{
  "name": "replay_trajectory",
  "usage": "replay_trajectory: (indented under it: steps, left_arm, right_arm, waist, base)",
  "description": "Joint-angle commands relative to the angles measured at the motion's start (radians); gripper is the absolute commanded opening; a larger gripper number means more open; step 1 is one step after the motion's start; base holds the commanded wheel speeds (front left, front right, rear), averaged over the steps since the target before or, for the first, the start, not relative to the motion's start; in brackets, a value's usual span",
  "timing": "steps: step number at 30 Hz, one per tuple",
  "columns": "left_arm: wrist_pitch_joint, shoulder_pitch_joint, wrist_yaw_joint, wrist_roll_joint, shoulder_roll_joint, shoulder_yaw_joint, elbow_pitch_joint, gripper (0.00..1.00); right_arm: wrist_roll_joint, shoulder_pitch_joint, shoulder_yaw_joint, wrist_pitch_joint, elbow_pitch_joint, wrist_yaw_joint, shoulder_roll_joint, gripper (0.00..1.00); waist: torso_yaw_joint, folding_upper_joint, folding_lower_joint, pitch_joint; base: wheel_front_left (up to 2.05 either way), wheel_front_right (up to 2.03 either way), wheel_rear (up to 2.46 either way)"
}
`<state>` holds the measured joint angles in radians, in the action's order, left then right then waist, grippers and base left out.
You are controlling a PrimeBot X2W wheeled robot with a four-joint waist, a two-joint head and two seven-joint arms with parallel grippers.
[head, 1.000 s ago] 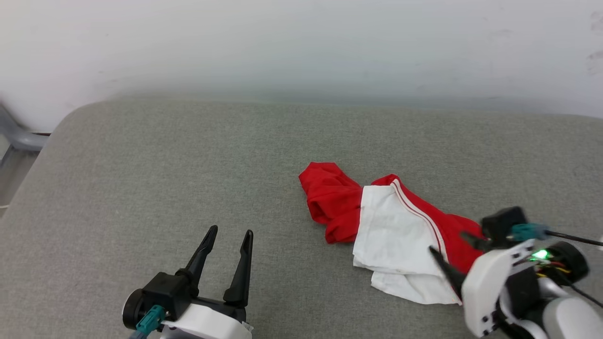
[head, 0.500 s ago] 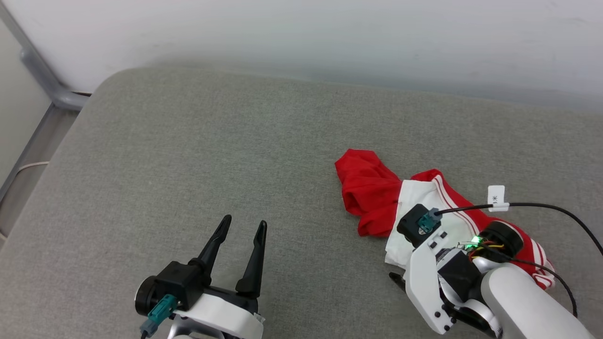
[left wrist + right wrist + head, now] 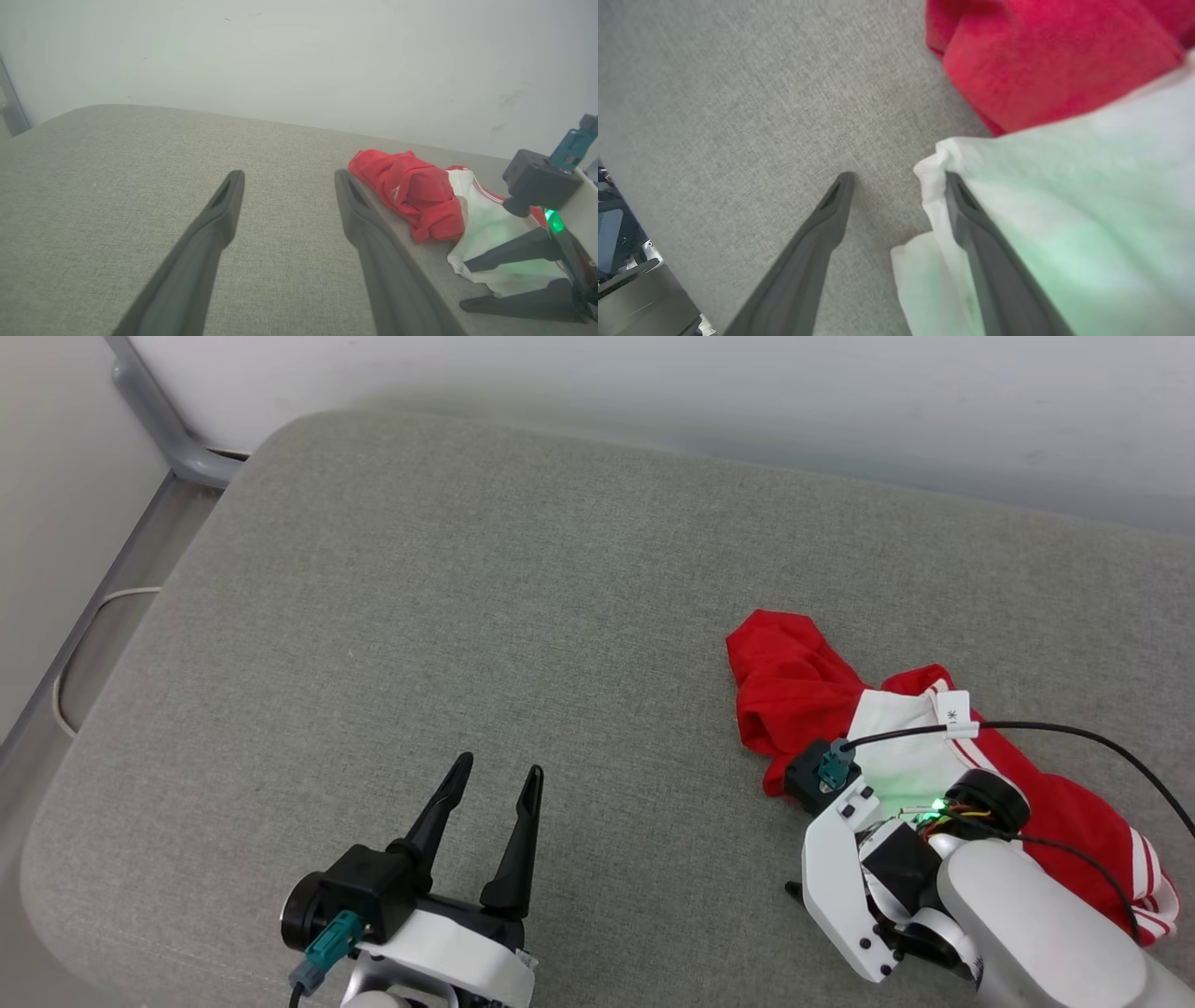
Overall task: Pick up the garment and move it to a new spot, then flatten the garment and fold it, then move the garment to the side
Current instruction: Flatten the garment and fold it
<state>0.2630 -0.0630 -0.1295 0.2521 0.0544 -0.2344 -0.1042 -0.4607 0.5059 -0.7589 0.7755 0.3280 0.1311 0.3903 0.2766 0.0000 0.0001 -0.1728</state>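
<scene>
The garment [image 3: 794, 695] lies crumpled at the right of the grey cushion, a red bunch with a white sleeve [image 3: 896, 751] and striped trim; its letters and number are hidden. My right gripper [image 3: 899, 176] is open and points down at the sleeve's left edge. One finger rests on the white cloth [image 3: 1064, 186] and the other over bare cushion, with the red fabric [image 3: 1055, 56] just beyond. My left gripper [image 3: 499, 767] stands open and empty at the lower middle, well left of the garment [image 3: 411, 191]. The left wrist view shows the right gripper [image 3: 465, 287] over the sleeve.
The grey cushion [image 3: 467, 569] stretches wide to the left of the garment, rounded at its left corners. A white wall [image 3: 653, 383] stands behind it. A grey metal bar [image 3: 163, 425] and a thin cable on the floor [image 3: 70, 658] lie past the left edge.
The camera has swung, shifting the whole picture right. My right gripper has moved from the garment's right end, turning down over the white sleeve's left edge. The left gripper stays open.
</scene>
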Motion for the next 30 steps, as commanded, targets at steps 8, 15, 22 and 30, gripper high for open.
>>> replay_trajectory:
  steps: [8,15,22,30]
  left_arm:
    - [0.003,-0.029,-0.002,-0.003,-0.003,0.0,-0.006,1.0]
    - [0.003,-0.012,-0.002,-0.014,-0.003,0.013,-0.014,1.0]
    - [0.003,0.005,-0.002,-0.022,0.008,0.029,-0.016,1.0]
    - [0.003,0.041,-0.001,-0.025,0.018,0.051,-0.008,1.0]
  right_arm:
    - [-0.067,-0.02,-0.131,0.03,0.099,0.001,0.013,0.0]
    - [-0.117,0.022,-0.118,-0.061,0.088,0.001,-0.011,0.0]
    - [-0.173,0.077,-0.054,-0.129,0.01,-0.001,-0.024,0.0]
    - [-0.225,0.119,0.132,-0.142,-0.122,-0.001,0.002,0.0]
  waist:
    - [0.008,0.0,-0.0001,-0.021]
    - [-0.023,0.0,-0.0001,0.013]
    - [-0.073,0.0,-0.0001,0.068]
    - [-0.154,0.0,-0.0001,0.13]
  base:
    - [0.0,0.0,0.0]
    - [0.0,0.0,0.0]
    - [0.0,0.0,0.0]
    - [0.0,0.0,0.0]
